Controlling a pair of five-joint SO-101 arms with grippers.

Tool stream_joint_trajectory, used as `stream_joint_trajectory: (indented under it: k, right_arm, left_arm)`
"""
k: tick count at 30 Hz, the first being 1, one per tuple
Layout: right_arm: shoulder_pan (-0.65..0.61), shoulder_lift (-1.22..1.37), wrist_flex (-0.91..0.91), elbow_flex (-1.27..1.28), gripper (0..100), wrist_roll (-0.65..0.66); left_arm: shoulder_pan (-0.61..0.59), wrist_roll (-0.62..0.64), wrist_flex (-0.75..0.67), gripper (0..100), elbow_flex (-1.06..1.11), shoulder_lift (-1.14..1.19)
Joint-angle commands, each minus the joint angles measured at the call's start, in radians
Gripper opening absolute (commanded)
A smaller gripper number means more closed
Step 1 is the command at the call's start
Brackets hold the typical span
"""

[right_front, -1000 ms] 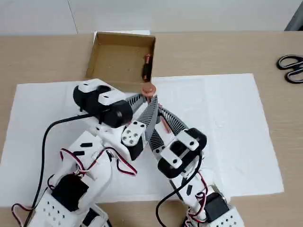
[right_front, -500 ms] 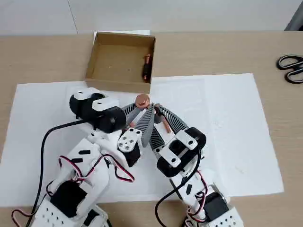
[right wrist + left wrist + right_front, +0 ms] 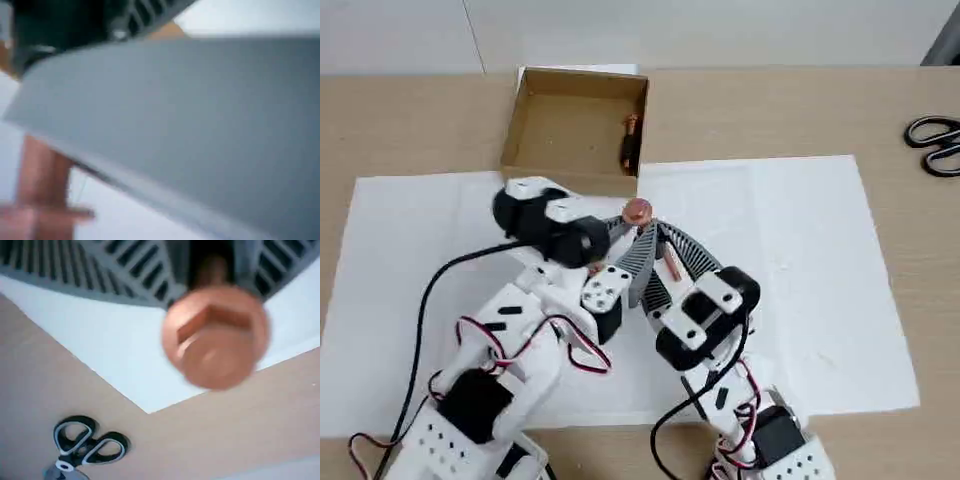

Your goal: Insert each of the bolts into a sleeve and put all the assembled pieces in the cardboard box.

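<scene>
My left gripper (image 3: 633,226) is shut on a copper bolt (image 3: 636,209) over the white paper, just in front of the cardboard box (image 3: 525,125). The left wrist view shows the bolt's hex head (image 3: 215,335) close up between the grey fingers (image 3: 125,275). My right gripper (image 3: 665,252) meets the left one tip to tip and is shut on a black sleeve. One assembled piece (image 3: 629,143), copper on top and dark below, lies against the box's right wall.
White paper (image 3: 790,260) covers the middle of the wooden table. Black-handled scissors (image 3: 935,143) lie at the far right edge, also in the left wrist view as scissors (image 3: 90,445). Both arms crowd the paper's centre, with open paper to the right.
The left gripper drew the bolt back from the box edge toward me, then shifted it slightly right. The right gripper has hardly moved.
</scene>
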Motion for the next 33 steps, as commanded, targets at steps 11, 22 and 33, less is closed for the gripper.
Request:
stream_joint_trajectory:
  k: [11,22,33]
  right_arm:
    - [0.016,-0.016,-0.022,-0.08,0.4,0.0]
    - [0.018,-0.007,-0.018,-0.072,0.4,0.005]
    - [0.068,0.004,0.163,-0.12,0.2,0.005]
  left_arm:
    - [-0.02,-0.009,0.064,17,-0.041,0.003]
    - [-0.029,-0.017,0.064,17,-0.206,-0.068]
    - [-0.321,-0.101,0.066,4,0.028,-0.399]
